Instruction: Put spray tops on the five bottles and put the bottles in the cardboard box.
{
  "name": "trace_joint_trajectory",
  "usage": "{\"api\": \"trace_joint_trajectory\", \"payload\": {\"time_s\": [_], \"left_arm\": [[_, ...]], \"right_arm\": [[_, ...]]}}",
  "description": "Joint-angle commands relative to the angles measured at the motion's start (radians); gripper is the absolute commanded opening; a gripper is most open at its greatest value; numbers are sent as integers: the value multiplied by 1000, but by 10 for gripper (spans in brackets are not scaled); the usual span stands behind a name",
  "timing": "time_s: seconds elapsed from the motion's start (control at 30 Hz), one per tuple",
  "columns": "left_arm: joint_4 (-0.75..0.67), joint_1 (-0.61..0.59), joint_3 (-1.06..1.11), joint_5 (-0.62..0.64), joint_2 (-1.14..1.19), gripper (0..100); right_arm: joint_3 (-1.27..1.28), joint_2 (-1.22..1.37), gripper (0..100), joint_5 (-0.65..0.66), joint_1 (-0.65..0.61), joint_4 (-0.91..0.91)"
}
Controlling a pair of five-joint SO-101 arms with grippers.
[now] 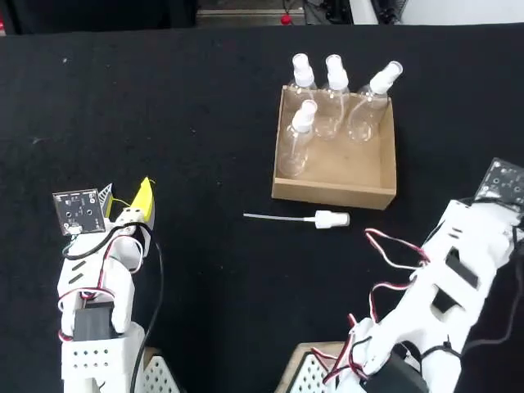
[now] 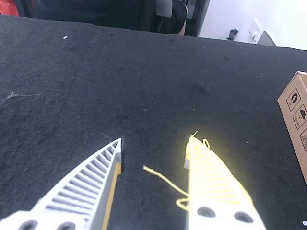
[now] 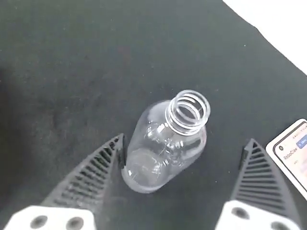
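— What is lying on the black counter [image 1: 164, 123]?
— A cardboard box [image 1: 332, 193] is sitting well beyond the left arm's yellow finger [image 2: 211, 177], with a loose spray top [image 1: 332, 219] lying just beside its wall.
— And by the right fingers [image 3: 96, 172]?
— An uncapped bottle [image 3: 163, 148] is standing between them.

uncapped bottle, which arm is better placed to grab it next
Right, probably. The right gripper is open, with the bottle between its fingers in its wrist view. The left gripper is open over bare table, away from it.
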Motion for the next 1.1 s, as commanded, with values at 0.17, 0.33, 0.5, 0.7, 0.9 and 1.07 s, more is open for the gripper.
{"api": "trace_joint_trajectory", "payload": {"time_s": [0.17, 0.33, 0.5, 0.7, 0.9, 1.07], "left_arm": [[-18, 12, 22, 8, -2, 209], [-18, 8, 22, 8, -2, 209], [-18, 8, 22, 8, -2, 209], [-18, 8, 22, 8, -2, 209], [-18, 8, 22, 8, -2, 209], [-18, 8, 22, 8, 0, 209]], "right_arm": [[-2, 5, 322, -5, 9, -68], [-2, 5, 322, -35, -6, -69], [-10, 7, 322, -61, -26, -69], [-10, 7, 322, -69, -26, -69], [-13, 27, 322, -69, -25, -80], [-13, 186, 322, -69, -18, -235]]}}
